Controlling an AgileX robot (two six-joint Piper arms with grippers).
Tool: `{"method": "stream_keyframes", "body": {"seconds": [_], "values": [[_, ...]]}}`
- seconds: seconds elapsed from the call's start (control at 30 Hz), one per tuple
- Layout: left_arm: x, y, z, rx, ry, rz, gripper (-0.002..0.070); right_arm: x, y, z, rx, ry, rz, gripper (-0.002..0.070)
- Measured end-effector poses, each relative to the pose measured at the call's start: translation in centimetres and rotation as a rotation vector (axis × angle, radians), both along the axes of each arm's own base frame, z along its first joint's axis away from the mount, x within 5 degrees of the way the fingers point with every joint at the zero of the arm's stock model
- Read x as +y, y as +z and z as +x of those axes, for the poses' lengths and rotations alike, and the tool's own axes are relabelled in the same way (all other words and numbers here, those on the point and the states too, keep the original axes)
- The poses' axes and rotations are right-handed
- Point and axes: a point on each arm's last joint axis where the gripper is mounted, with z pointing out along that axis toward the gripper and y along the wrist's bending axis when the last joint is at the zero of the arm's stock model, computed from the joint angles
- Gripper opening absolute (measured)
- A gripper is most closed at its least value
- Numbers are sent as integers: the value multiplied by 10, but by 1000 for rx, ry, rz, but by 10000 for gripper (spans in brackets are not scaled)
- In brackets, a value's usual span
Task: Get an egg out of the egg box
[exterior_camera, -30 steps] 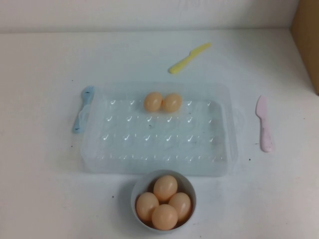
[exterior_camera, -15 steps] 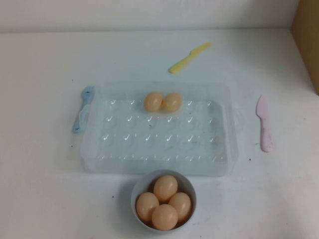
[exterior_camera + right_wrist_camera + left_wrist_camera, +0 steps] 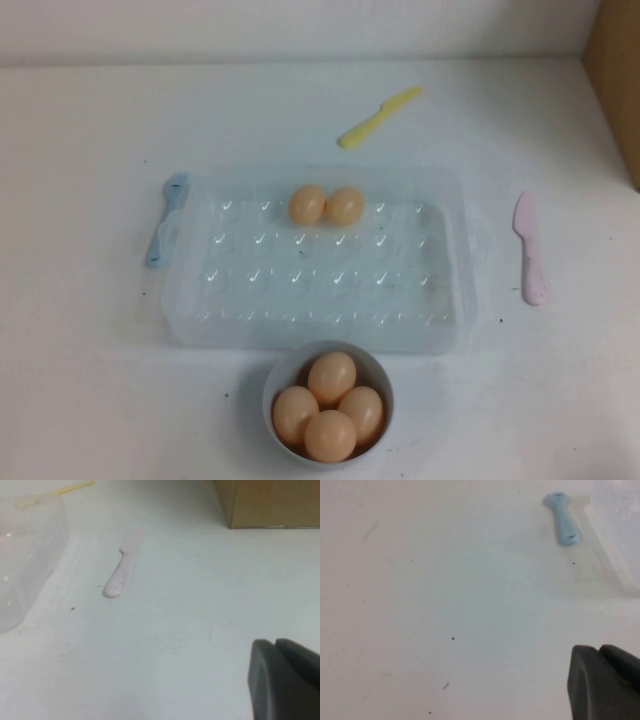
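Observation:
The clear plastic egg box lies in the middle of the table. Two peach-tan eggs sit side by side in its far row, the left egg touching the right egg. Neither arm shows in the high view. My left gripper is shut and empty over bare table, to the left of the box, whose corner shows in the left wrist view. My right gripper is shut and empty over bare table, to the right of the box, whose corner shows in the right wrist view.
A pale-grey bowl with several eggs stands just in front of the box. A blue utensil lies at the box's left end, a pink knife to its right, a yellow knife behind it. A cardboard box stands far right.

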Motion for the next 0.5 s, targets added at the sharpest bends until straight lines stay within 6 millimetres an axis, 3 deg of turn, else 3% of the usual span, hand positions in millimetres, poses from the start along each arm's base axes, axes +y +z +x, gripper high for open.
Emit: {"method": "stream_keyframes", "body": {"seconds": [0.5], "values": [[0, 0, 0, 0, 0, 0, -4, -1, -2, -1, 20, 0, -27, -17]]}}
